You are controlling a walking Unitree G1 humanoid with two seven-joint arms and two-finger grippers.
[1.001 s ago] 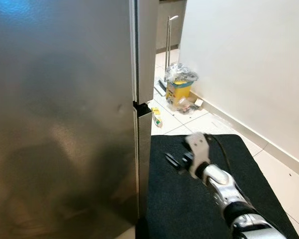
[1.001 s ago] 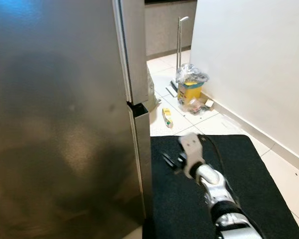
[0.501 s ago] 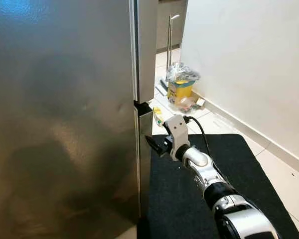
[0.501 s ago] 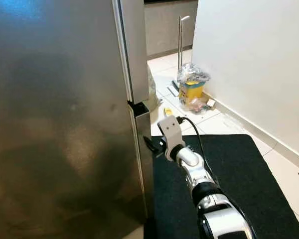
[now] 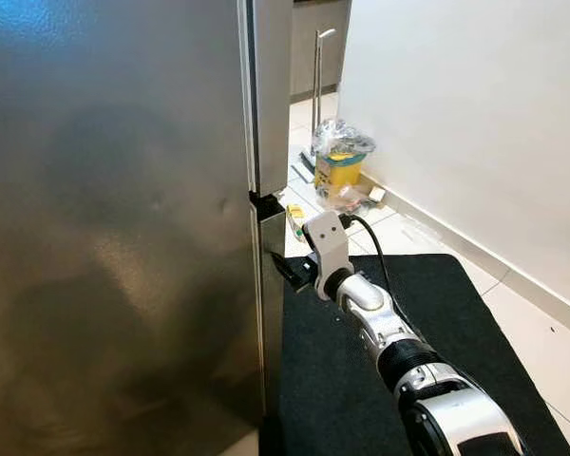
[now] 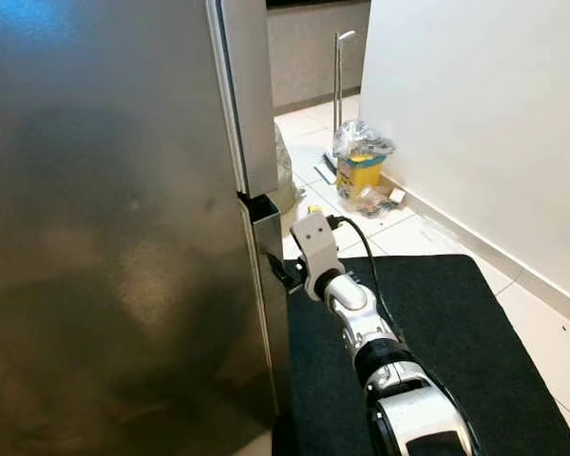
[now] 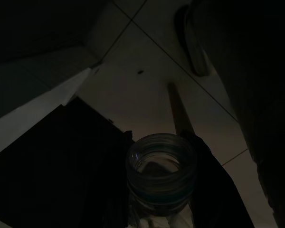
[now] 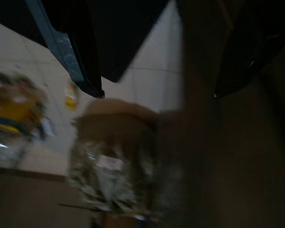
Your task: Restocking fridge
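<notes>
A plain white wall [image 5: 465,123] runs along the right above pale glossy floor tiles [image 5: 537,332]. A black rectangular mat [image 5: 456,304] lies on the tiles. Farther back, a yellow bin lined with clear plastic [image 5: 340,161] stands near the wall.

Steel fridge [image 5: 123,218] upright, doors shut; clear glass jar [image 7: 161,178] between left tool's fingers.

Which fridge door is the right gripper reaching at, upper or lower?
The lower door: the right gripper sits at its side edge, just below the notch dividing it from the upper door.
</notes>
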